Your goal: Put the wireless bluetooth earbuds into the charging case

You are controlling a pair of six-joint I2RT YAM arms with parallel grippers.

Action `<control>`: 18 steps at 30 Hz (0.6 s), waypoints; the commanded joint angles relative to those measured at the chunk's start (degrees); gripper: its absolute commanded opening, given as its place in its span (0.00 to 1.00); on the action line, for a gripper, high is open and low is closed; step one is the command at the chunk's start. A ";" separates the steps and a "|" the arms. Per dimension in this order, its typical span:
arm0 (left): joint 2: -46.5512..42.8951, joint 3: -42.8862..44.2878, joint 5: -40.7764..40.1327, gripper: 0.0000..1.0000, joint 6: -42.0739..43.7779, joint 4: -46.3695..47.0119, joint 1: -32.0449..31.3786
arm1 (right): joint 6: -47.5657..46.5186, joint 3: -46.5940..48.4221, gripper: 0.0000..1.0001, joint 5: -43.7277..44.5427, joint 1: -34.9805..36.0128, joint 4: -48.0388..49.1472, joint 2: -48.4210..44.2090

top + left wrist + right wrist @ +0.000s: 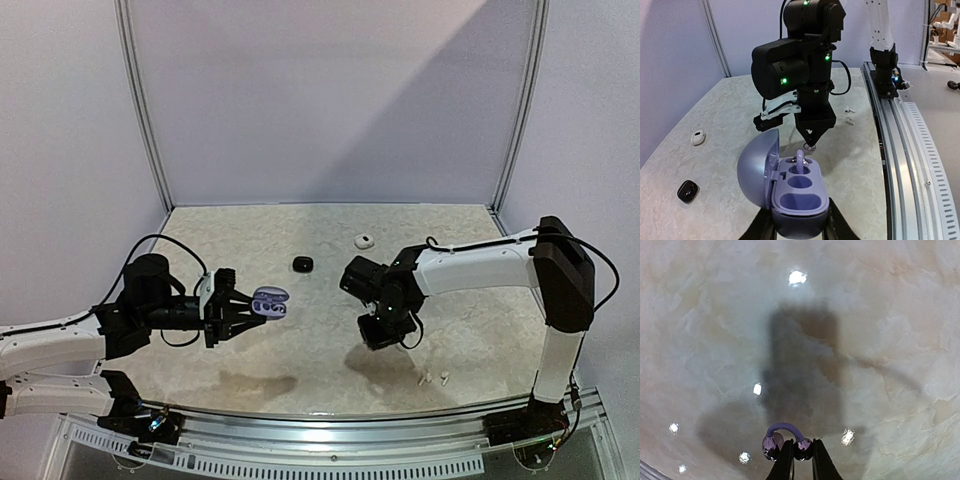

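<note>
1. Left gripper (245, 310): closed on the base of the purple charging case (799, 192), with one finger against each side. It holds the case above the table (300, 225), to the left of centre.
2. Case: the lid (757, 172) is swung open to the rear. One purple earbud (800, 159) stands in the far recess. The near recess holds nothing.
3. Table, centre rear: a small black rounded object (302, 263) lies on the surface. A small white rounded object (364, 240) lies beyond it to the right, and the two are apart.
4. Right gripper (380, 338): it points down over bare table, right of the case and not touching it. The fingers are nearly together and clamp a second purple earbud (785, 427). This is a clip type with two bulbs joined by a curved band. One bulb sits between the fingertips and the band arches out to the side.
5. Table, right front: the two white stemmed earbuds (431, 378) lie side by side near the front edge, apart from the right gripper.
</note>
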 commanded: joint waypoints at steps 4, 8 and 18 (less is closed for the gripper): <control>-0.83 -0.63 -0.49 0.00 0.51 1.16 -0.74 | 12.76 -0.40 0.09 1.97 0.01 1.41 1.66; -0.77 -0.68 -0.41 0.00 0.39 1.23 -0.74 | 13.60 -0.70 0.10 -0.85 -0.01 2.24 2.41; -0.92 -0.60 -0.42 0.00 0.30 1.05 -0.74 | 14.28 -1.23 0.20 -3.95 0.04 1.18 2.13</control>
